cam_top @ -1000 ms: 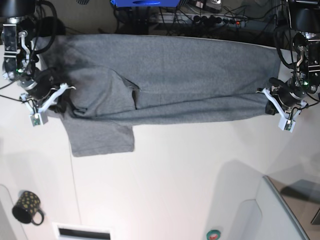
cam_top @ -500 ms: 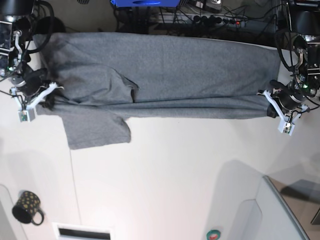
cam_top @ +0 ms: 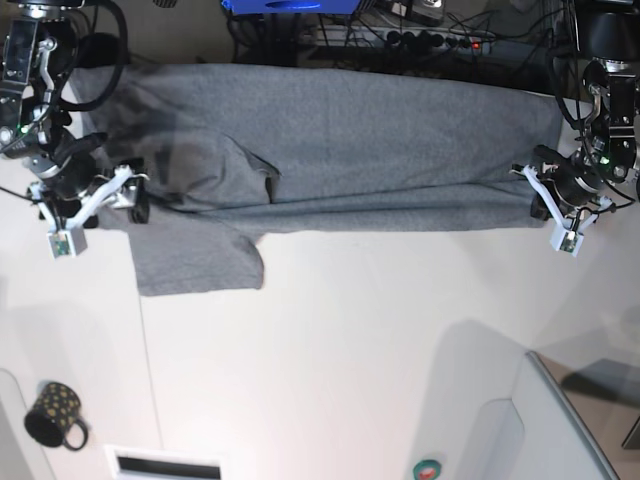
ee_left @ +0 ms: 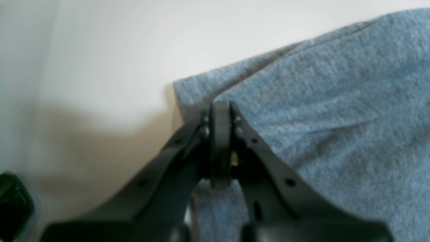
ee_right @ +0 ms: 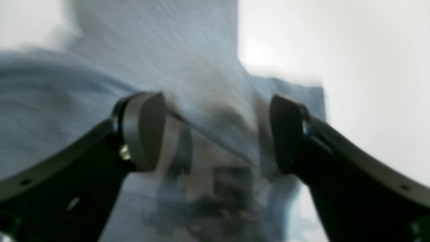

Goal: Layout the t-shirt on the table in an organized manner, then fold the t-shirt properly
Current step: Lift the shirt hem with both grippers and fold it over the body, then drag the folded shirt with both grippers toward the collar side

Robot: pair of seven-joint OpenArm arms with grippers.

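The plain heather-grey short-sleeved cotton t-shirt (cam_top: 340,140) is spread lengthwise across the far part of the large smooth white tabletop (cam_top: 350,340), stretched between the two grippers, with one sleeve (cam_top: 195,262) lying flat toward the near side, close beside the right gripper.

The left gripper (cam_top: 543,195) is seen at one end of the cloth. In the left wrist view its dark jaws are pressed fully together, and a folded corner of the grey fabric (ee_left: 302,101) is pinched between them; bare table is seen just beyond the tips and to one side.

The right gripper (cam_top: 135,195) is seen at the opposite end of the shirt. In the right wrist view its two dark fingers (ee_right: 144,131) stand wide apart, with blurred grey cloth (ee_right: 151,50) lying beyond and beneath them; nothing is gripped, and the fabric there rests on the table by itself.

Well apart from both grippers, toward the near side beyond the right gripper, a small dark mug with pale dots (cam_top: 55,414) is standing on the table. A raised white panel with a grey edge (cam_top: 560,420) occupies the near corner on the left gripper's side.
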